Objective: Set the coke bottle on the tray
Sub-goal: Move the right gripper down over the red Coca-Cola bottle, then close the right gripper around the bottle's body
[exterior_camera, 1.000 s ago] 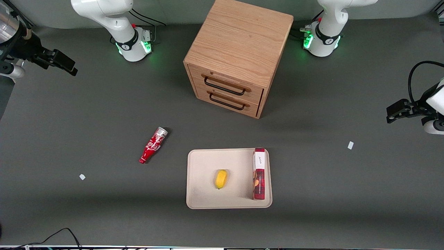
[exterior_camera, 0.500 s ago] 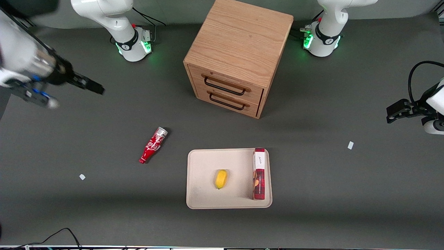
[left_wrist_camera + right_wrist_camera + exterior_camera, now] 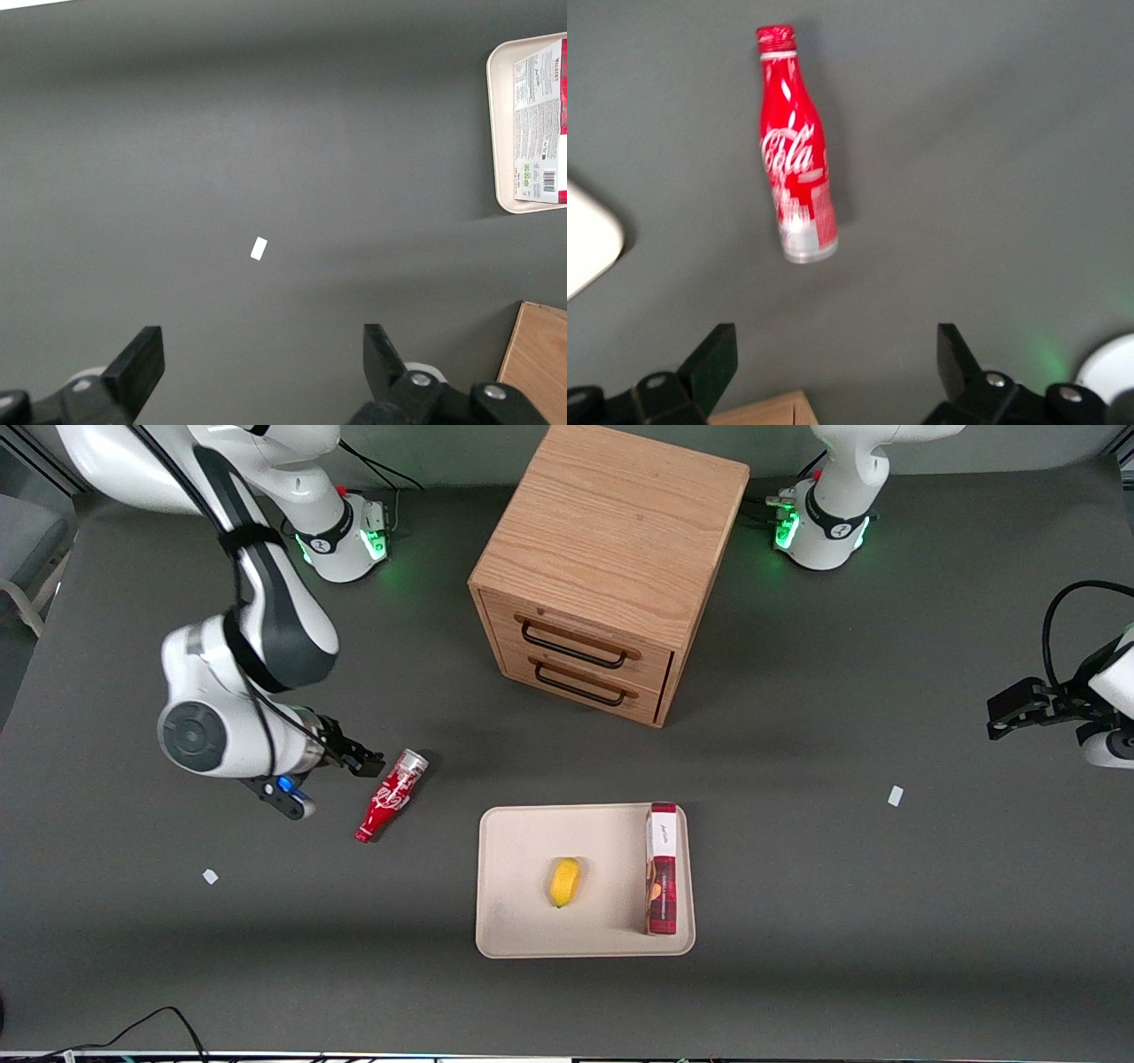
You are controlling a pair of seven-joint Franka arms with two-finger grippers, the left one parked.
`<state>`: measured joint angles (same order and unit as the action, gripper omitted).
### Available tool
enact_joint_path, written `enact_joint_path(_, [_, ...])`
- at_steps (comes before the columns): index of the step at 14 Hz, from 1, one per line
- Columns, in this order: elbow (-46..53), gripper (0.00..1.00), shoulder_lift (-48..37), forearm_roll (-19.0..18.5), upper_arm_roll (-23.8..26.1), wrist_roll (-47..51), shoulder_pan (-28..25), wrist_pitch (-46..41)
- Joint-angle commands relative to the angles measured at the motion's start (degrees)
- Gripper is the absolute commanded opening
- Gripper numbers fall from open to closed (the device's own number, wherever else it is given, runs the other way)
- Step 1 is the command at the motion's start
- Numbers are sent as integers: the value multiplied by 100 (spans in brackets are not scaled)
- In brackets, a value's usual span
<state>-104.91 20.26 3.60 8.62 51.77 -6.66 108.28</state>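
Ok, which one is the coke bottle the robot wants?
Find the wooden drawer cabinet, then the cream tray nearer the camera. The coke bottle lies on the table beside the tray, by the open gripper. It is curvy and red-capped, unlike the flat box.

Coke bottle [image 3: 392,794]: lying on table [image 3: 886,921], beside tray [image 3: 523,841], toward working arm's end. Gripper [image 3: 359,762]: fingers spread, above table near bottle's base. Lemon [image 3: 564,881], box [image 3: 662,868]: on tray. Cabinet [image 3: 611,567]: farther from camera.

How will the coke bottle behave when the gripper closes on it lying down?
The coke bottle lies on its side, round-bodied, so it may roll if nudged. Its glossy surface looks slippery. The open gripper hangs beside its silvery base, not touching.
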Motion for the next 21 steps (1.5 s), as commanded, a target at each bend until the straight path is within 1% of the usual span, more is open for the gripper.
enact_joint_path(1, [-722, 100, 178, -228, 8, 420, -2, 1217])
enact_joint_path(3, [-732, 100, 547, -473, 17, 649, -11, 1782])
enact_joint_path(4, [-732, 100, 653, -535, 17, 746, -19, 1976])
enact_joint_path(10, [-741, 100, 1137, -536, 8, 791, -37, 2767])
enact_joint_path(11, [-802, 84, 1216, -553, 8, 782, -37, 2951])
enact_joint_path(12, [-803, 15, 1243, -597, 8, 782, -28, 2979])
enact_joint_path(13, [-803, 0, 1217, -606, 17, 747, -37, 2971])
enact_joint_path(18, [-637, 0, 998, -782, 122, 598, -28, 2603])
enact_joint_path(20, [-443, 0, 683, -782, 140, 336, -37, 2068])
enact_joint_path(21, [-277, 0, 455, -782, 140, 29, -28, 1735])
